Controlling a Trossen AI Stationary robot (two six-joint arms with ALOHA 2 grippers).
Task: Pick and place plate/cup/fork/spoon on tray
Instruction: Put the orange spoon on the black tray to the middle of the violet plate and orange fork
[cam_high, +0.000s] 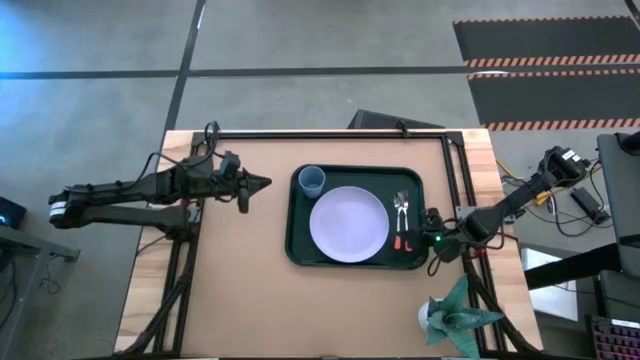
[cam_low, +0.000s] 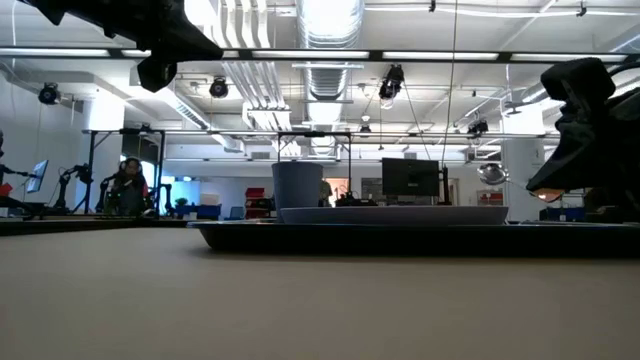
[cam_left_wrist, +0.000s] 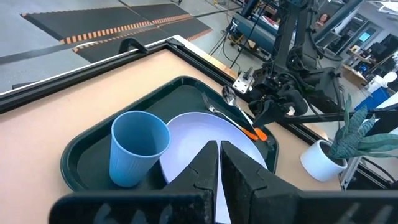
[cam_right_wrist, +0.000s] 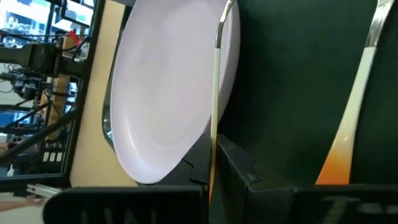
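Observation:
The dark green tray (cam_high: 300, 250) lies mid-table. On it are the lavender plate (cam_high: 348, 222), the light-blue cup (cam_high: 311, 181) standing upright at the far left corner, and the fork (cam_high: 398, 215) and spoon (cam_high: 406, 212) side by side along the right rim. My right gripper (cam_high: 420, 228) is low over the tray's right rim, shut on the spoon's handle. My left gripper (cam_high: 266, 183) is shut and empty in the air, left of the tray; past its fingers (cam_left_wrist: 205, 168) I see the cup (cam_left_wrist: 138, 155). My right gripper pinches the spoon's thin handle (cam_right_wrist: 214, 140) between its two fingers, toward the orange-red end. The fingers lie along the handle, and the handle shows edge-on between them. Whether the spoon rests on the tray, I cannot tell.
A potted plant in a white pot (cam_high: 455, 315) stands at the table's near right corner. Black frame rails (cam_high: 455, 170) run along the far and right edges of the table. Bare tabletop lies left of and in front of the tray.

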